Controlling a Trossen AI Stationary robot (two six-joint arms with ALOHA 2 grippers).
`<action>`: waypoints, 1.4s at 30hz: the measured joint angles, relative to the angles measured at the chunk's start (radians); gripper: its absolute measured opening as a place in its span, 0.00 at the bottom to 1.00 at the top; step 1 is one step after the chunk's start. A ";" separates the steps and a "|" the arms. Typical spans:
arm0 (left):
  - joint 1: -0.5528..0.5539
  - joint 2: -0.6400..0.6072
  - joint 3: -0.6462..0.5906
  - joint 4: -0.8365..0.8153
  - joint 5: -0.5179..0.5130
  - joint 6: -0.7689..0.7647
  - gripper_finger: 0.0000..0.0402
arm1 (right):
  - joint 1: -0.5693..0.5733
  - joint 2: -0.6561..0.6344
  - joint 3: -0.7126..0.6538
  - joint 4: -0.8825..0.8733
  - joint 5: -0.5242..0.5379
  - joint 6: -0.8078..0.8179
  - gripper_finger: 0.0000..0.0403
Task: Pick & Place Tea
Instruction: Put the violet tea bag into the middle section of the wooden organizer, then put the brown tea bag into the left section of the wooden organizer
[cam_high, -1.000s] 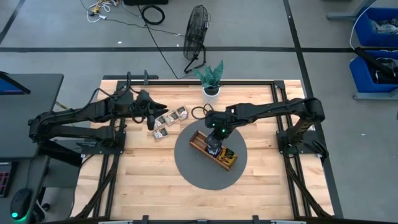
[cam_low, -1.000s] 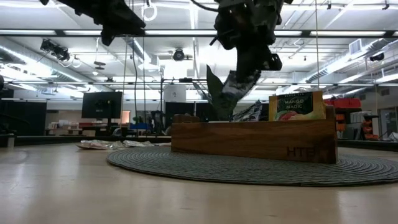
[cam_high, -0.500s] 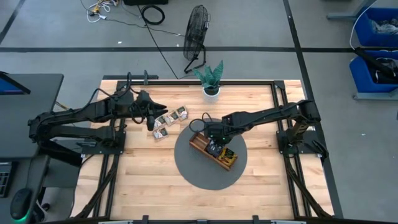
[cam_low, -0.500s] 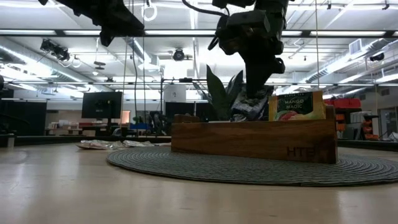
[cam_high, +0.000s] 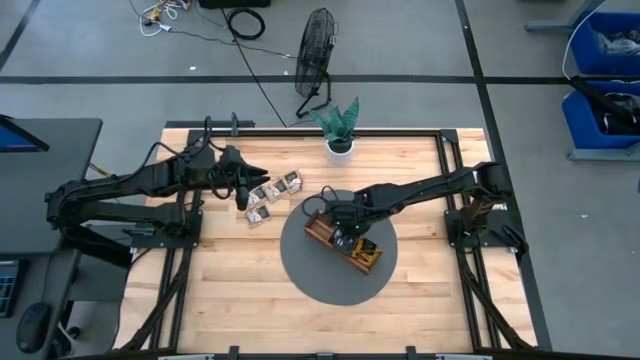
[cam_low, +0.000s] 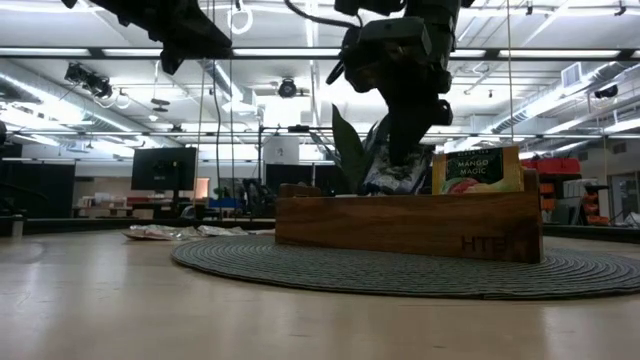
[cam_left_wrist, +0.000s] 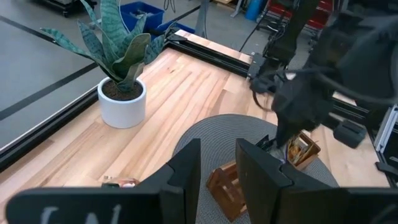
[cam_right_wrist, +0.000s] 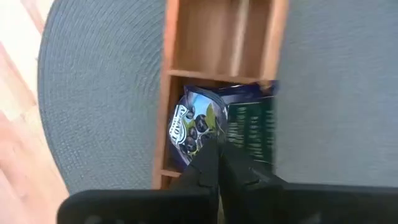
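Observation:
The long wooden tray (cam_high: 322, 233) lies on a round grey mat (cam_high: 300, 270). My right gripper (cam_high: 343, 232) reaches down into the tray's middle compartment, shut on a dark navy tea sachet (cam_right_wrist: 198, 127), which also shows in the low view (cam_low: 395, 172). A yellow-orange sachet (cam_low: 475, 170) stands upright in the end compartment beside it. Several loose sachets (cam_high: 268, 196) lie flat on the table, left of the mat. My left gripper (cam_high: 243, 196) hovers over them, open and holding nothing (cam_left_wrist: 219, 168). My right gripper pinches the navy sachet's upper edge (cam_right_wrist: 214, 138) between its two shut fingers. They come from above, pointing down. The sachet stands tilted in the tray's middle compartment, its lower part behind the tray wall (cam_low: 400, 225).
A potted plant (cam_high: 339, 128) stands at the table's far edge, behind the mat. The tray compartment (cam_right_wrist: 221, 37) beside the navy sachet holds nothing. Bare wooden table (cam_high: 250, 290) lies near and left of the mat. Black frame rails (cam_high: 440, 170) run along the table's sides.
My right gripper has moved down toward the tray, still shut. The navy sachet, which had its lower end down at the tray's edge a second ago, now sits lowered into the middle compartment next to the yellow sachet.

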 joint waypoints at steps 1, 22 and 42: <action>0.000 0.000 0.000 -0.002 0.000 0.000 0.26 | 0.004 0.007 0.000 0.005 -0.011 -0.001 0.00; 0.000 0.000 0.000 -0.026 0.000 0.001 0.26 | 0.018 0.043 0.000 0.027 -0.033 0.026 0.13; 0.012 0.029 0.000 -0.084 0.004 -0.032 0.26 | 0.021 -0.055 0.001 0.115 0.038 0.047 0.38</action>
